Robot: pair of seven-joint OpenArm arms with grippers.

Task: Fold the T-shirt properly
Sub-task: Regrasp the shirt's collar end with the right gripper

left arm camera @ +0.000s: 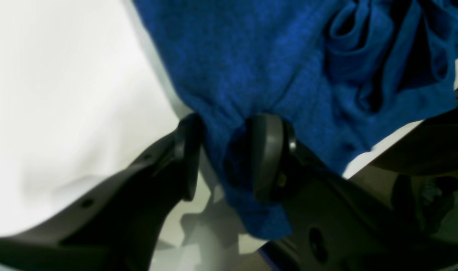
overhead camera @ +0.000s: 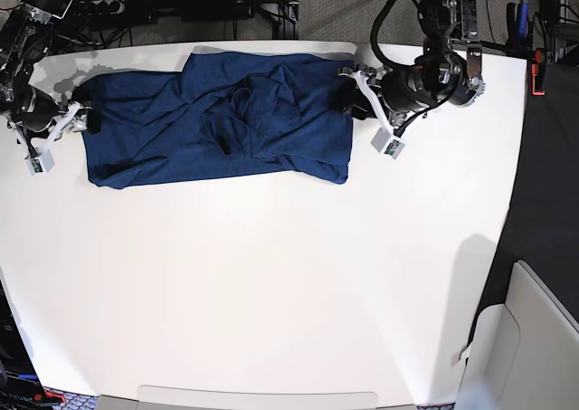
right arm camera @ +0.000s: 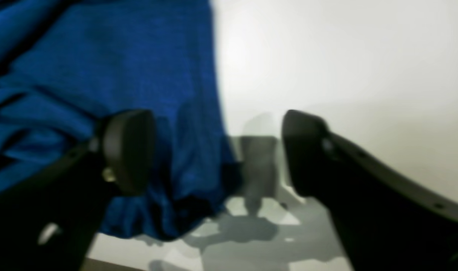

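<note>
The dark blue T-shirt [overhead camera: 217,120] lies crumpled and spread along the far side of the white table [overhead camera: 271,292]. My left gripper [overhead camera: 351,93] is at the shirt's right edge. In the left wrist view the left gripper [left arm camera: 227,158] has its jaws partly closed around a bunch of the shirt [left arm camera: 232,56], with a sliver of table showing beside one finger [left arm camera: 187,158]. My right gripper [overhead camera: 80,119] is at the shirt's left edge. In the right wrist view the right gripper [right arm camera: 217,150] is wide open, with the shirt's edge [right arm camera: 101,56] between its fingers.
The far table edge runs just behind the shirt, with cables and a power strip [overhead camera: 136,7] beyond it. A grey bin or chair [overhead camera: 534,338] stands off the table at the lower right. The table edge [left arm camera: 402,131] shows close to the left gripper.
</note>
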